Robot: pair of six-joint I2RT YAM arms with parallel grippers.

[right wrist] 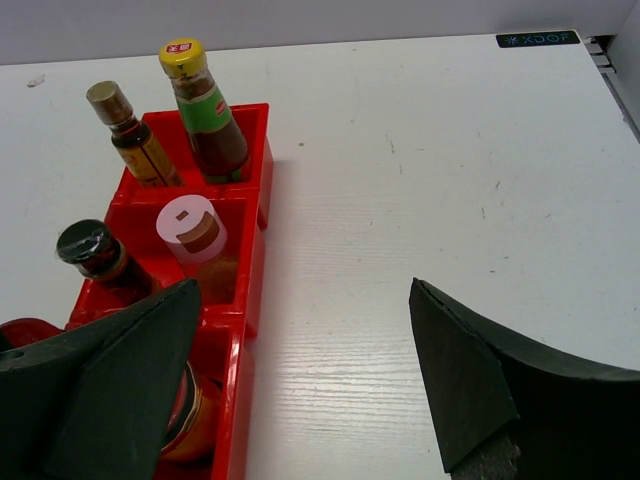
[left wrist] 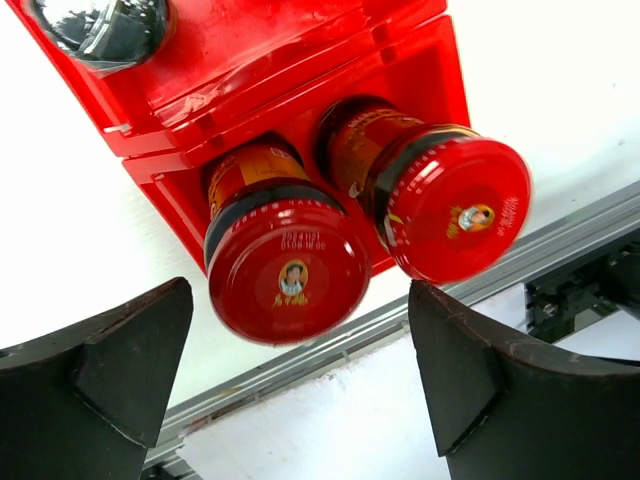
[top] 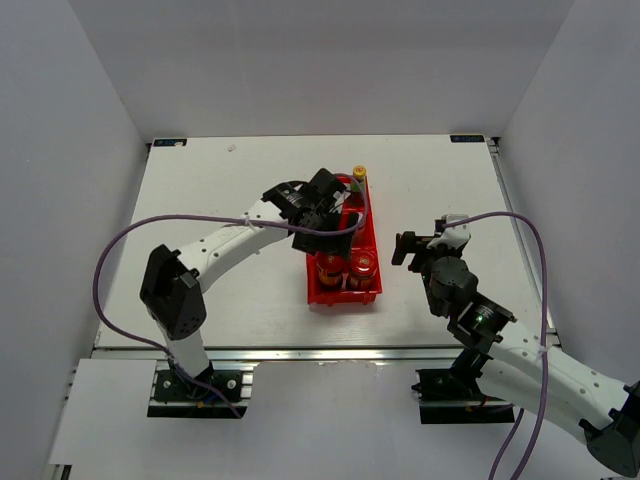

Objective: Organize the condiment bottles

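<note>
The left tool (left wrist: 298, 320) stands wide open and empty above the red tray (left wrist: 300, 55), whose near compartment holds the two red-lidded jars (left wrist: 288, 285); slimmer bottles (right wrist: 205, 110) fill its farther compartments. We judge a low retreat could catch a lid and tip that jar. The right tool (right wrist: 305, 300), open and empty, hovers right of the tray.

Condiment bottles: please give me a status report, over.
Left hand open over red tray. Right hand open, empty, right of tray. Six condiment bottles standing in tray, two red-lidded jars at near end. Nothing in the way.
</note>
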